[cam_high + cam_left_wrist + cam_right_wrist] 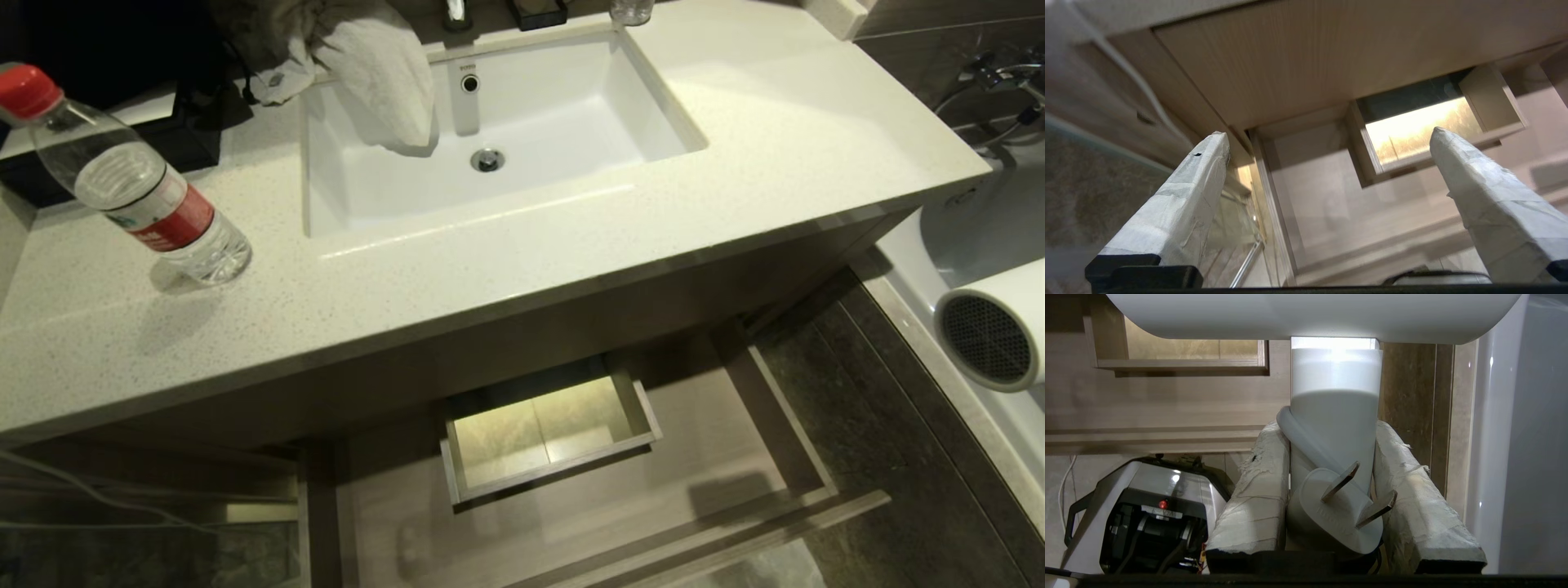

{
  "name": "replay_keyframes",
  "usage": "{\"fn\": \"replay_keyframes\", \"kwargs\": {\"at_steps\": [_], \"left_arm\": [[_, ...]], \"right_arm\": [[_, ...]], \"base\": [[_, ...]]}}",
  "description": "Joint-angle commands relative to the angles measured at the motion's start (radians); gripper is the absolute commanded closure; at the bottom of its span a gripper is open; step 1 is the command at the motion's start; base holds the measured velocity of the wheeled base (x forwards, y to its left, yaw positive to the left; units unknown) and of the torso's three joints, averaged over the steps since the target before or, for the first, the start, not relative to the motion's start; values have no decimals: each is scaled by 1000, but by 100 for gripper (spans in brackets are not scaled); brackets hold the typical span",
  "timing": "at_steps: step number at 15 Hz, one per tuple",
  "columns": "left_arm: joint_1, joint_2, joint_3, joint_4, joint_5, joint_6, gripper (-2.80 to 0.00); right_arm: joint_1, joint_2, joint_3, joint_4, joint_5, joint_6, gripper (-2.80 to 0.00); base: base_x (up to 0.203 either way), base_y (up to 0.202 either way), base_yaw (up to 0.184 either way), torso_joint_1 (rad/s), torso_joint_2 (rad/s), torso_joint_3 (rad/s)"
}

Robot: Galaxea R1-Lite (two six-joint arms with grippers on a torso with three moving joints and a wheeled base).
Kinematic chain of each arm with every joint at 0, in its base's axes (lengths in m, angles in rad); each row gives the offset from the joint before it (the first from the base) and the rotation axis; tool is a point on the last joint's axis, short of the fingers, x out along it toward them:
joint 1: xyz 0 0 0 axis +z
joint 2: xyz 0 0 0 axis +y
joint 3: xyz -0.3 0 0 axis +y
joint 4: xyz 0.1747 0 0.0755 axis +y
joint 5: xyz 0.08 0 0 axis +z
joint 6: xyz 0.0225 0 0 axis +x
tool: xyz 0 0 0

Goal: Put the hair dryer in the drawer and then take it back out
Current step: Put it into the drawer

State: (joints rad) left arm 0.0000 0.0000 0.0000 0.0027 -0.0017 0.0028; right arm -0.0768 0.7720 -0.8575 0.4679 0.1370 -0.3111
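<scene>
The right gripper (1331, 465) is clamped on the handle of the hair dryer (1335, 400), its plug (1333, 516) pressed between the padded fingers. The dryer hangs right of the open drawer (784, 441), outside it. The left gripper (1327, 147) gapes empty by the drawer. Judging by this, the putting-in step is in hand: next, carry the dryer over the drawer floor, clear of its boxed cutout (547, 433).

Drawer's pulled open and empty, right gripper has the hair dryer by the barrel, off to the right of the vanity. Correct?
Not quite: the right gripper is shut on the hair dryer by its handle, not the barrel. The right wrist view shows the fingers clamping the handle, with the plug between them. The rest holds: the drawer is open and empty, and the dryer is right of the vanity in the head view.
</scene>
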Motion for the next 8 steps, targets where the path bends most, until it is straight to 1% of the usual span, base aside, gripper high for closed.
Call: {"fn": "replay_keyframes", "kwargs": {"at_steps": [1, 3, 4, 6, 8], "left_arm": [[0, 0, 0, 0, 0, 0, -280], [0, 0, 0, 0, 0, 0, -280], [0, 0, 0, 0, 0, 0, -280], [0, 0, 0, 0, 0, 0, -280], [0, 0, 0, 0, 0, 0, -280]], "right_arm": [[0, -10, 3, 3, 1, -2, 0], [0, -14, 5, 6, 3, -2, 0], [0, -14, 5, 6, 3, -2, 0], [0, -14, 5, 6, 3, -2, 0], [0, -16, 8, 3, 2, -1, 0]], "base": [[0, 0, 0, -324, 116, -202], [0, 0, 0, -312, 103, -212], [0, 0, 0, -200, 52, -124], [0, 0, 0, -83, 28, -54], [0, 0, 0, 0, 0, 0]]}}
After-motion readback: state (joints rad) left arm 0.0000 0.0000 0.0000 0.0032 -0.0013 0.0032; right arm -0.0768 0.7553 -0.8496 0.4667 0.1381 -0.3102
